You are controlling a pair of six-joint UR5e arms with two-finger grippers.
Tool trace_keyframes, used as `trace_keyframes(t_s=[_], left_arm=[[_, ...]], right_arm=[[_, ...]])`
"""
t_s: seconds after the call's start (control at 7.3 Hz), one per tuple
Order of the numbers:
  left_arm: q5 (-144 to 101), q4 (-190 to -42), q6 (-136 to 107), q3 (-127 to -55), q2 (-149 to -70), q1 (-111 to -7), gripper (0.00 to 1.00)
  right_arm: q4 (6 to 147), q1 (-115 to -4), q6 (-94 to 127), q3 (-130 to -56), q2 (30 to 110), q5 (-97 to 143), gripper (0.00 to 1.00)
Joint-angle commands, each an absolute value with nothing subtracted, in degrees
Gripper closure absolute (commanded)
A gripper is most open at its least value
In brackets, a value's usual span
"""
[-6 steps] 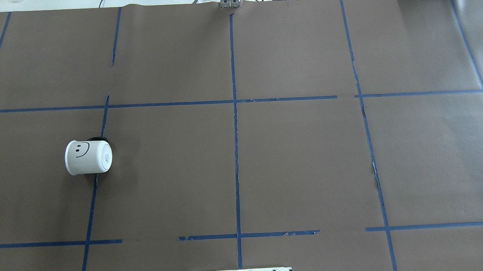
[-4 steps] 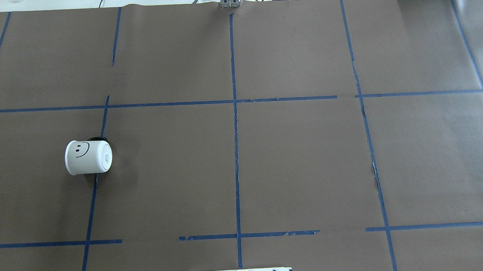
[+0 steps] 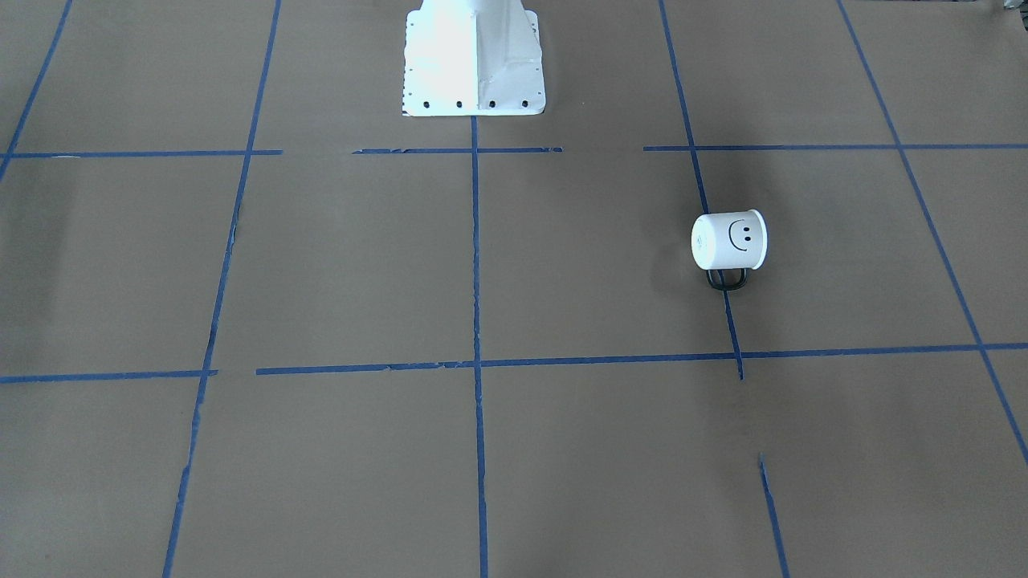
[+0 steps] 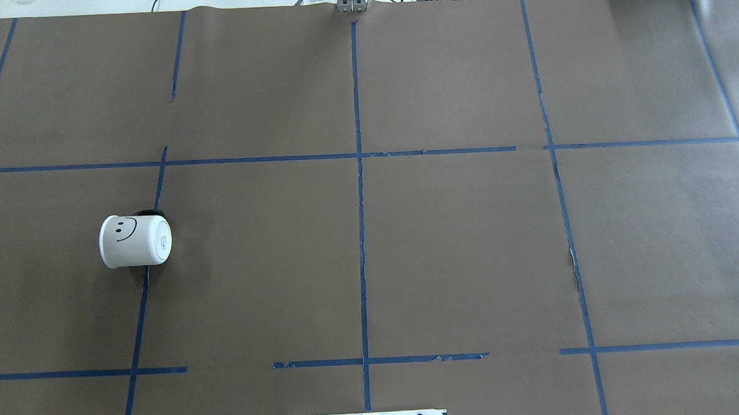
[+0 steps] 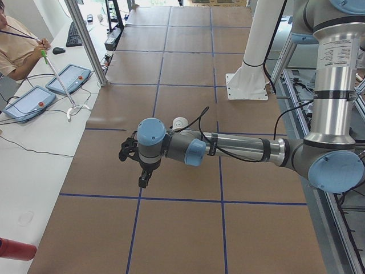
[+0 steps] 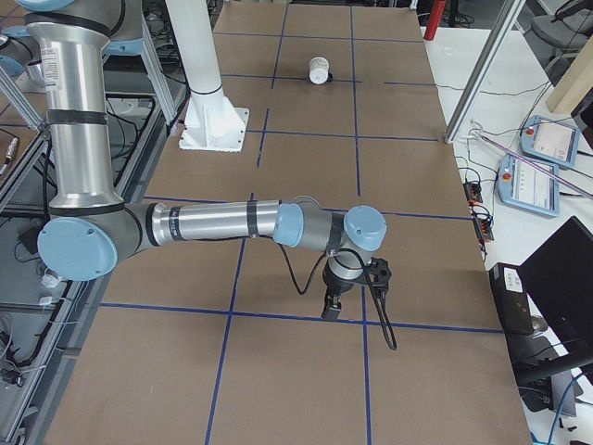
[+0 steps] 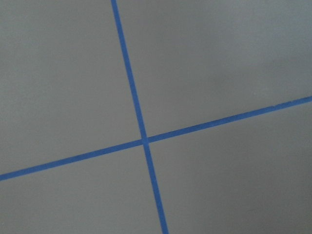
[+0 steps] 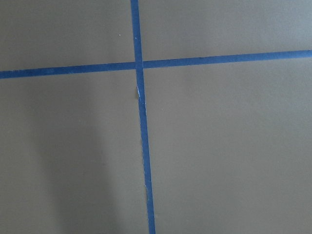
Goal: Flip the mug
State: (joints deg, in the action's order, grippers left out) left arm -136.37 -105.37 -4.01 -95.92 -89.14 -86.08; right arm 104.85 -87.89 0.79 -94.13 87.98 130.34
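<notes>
On the robot's left half of the worktop, you are seeing the mug lying on its side across a blue tape line. Its smiley is facing up, its base is pointing toward the centre, and its black handle is pointing toward the operators' side. The left pincer and right pincer are hovering well apart from it; you cannot tell whether either is spread or pressed together.

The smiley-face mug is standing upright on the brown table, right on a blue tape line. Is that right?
Not quite: the smiley-face mug is lying on its side, not upright. The overhead exterior view shows its flat base facing sideways. It is on the brown table, right on a blue tape line.
</notes>
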Motion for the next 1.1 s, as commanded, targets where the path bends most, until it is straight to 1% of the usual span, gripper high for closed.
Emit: trace_keyframes(t_s=[0.0,0.14,0.41,0.55,0.82,0.96], left_arm=[[-135.8,-122.5,-27.2,-95.0,-89.0,-77.2,0.0],[-131.4,-130.6,-38.1,-94.7,-88.5,-73.0,0.0],[-119.3,-140.4,-56.9,-93.8,-88.5,-62.1,0.0],[-117.1,-145.8,-64.0,-93.7,-88.5,-58.1,0.0],[-114.7,-162.8,-74.8,-89.8,-88.6,-51.9,0.0],[-114.8,-172.2,-78.0,-87.2,-88.8,-51.2,0.0]], right_arm=[[104.9,-87.9,0.8,-94.1,88.0,130.3,0.0],[104.9,-87.9,0.8,-94.1,88.0,130.3,0.0],[104.9,-87.9,0.8,-94.1,88.0,130.3,0.0],[104.9,-87.9,0.8,-94.1,88.0,130.3,0.0],[104.9,-87.9,0.8,-94.1,88.0,130.3,0.0],[104.9,-87.9,0.8,-94.1,88.0,130.3,0.0]])
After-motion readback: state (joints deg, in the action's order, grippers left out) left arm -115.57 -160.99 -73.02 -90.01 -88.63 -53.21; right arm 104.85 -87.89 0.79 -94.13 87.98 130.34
